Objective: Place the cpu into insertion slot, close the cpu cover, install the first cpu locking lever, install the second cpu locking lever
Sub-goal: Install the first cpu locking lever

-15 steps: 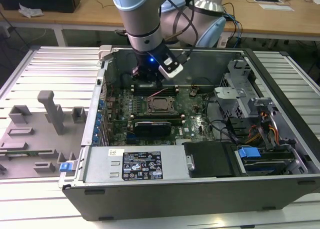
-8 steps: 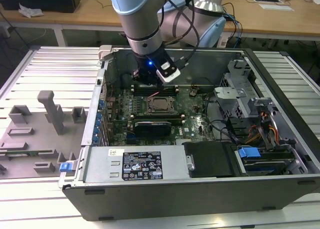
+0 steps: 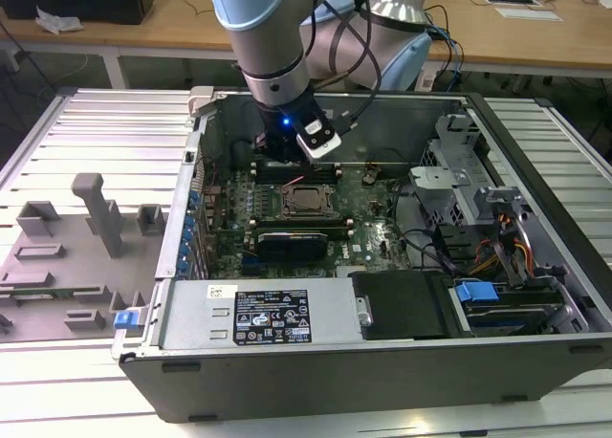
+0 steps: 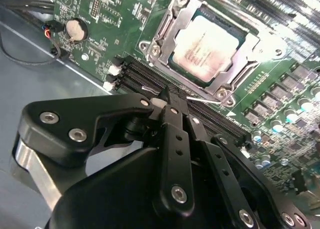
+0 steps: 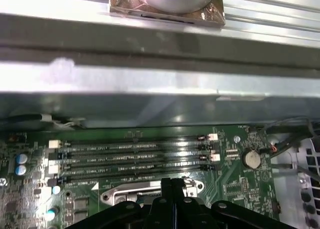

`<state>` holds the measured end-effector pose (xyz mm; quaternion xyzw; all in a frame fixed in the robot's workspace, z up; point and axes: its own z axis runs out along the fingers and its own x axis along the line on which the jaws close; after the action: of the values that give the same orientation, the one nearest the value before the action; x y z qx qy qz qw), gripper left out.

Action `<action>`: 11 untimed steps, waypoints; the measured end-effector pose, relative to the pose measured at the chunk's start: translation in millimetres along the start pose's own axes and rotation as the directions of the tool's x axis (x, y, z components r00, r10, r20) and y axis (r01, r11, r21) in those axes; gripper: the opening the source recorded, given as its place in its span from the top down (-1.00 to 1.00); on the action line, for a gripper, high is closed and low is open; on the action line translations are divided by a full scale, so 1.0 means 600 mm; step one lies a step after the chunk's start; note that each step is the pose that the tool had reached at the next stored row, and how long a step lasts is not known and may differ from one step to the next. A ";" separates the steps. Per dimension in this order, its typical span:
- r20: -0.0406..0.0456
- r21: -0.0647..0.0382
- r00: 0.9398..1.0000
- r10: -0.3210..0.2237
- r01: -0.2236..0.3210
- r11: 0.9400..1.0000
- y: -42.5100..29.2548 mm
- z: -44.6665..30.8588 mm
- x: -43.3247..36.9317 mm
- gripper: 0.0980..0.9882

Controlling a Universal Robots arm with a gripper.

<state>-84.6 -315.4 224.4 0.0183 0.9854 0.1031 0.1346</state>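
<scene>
Square silver-grey cpu (image 4: 207, 44) seated under thin metal cpu cover (image 4: 164, 34).
We find the black gripper (image 4: 169, 95) closed just beside it.

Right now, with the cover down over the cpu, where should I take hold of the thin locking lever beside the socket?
Probably take the locking lever on its bare straight run between the cpu cover and the memory slots, coming from above and pinching across it, since it is a thin rod lying low along the board. The shut gripper sits right at it.
</scene>
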 end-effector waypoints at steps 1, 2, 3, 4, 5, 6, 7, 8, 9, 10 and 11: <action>0.000 0.000 1.000 0.001 -0.001 1.000 0.002 0.001 0.000 0.98; 0.000 0.000 1.000 0.001 -0.001 1.000 0.004 0.002 0.001 0.98; 0.001 0.000 1.000 0.002 -0.002 1.000 0.006 0.003 0.001 0.98; 0.001 0.001 1.000 0.003 -0.003 1.000 0.008 0.004 0.001 0.98; 0.001 0.001 1.000 0.004 -0.004 1.000 0.010 0.005 0.001 0.98; 0.001 0.001 1.000 0.005 -0.005 1.000 0.011 0.006 0.002 0.98; 0.002 0.002 1.000 0.007 -0.007 1.000 0.011 0.007 0.002 0.98; 0.002 0.002 1.000 0.008 -0.008 1.000 0.012 0.007 0.002 0.98; 0.002 0.002 1.000 0.010 -0.010 1.000 0.012 0.008 0.002 0.98; 0.002 0.003 1.000 0.011 -0.011 1.000 0.012 0.008 0.002 0.98; 0.002 0.003 1.000 0.011 -0.011 1.000 0.012 0.008 0.002 0.98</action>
<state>-84.6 -307.4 220.8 0.0240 0.9853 0.1023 0.1351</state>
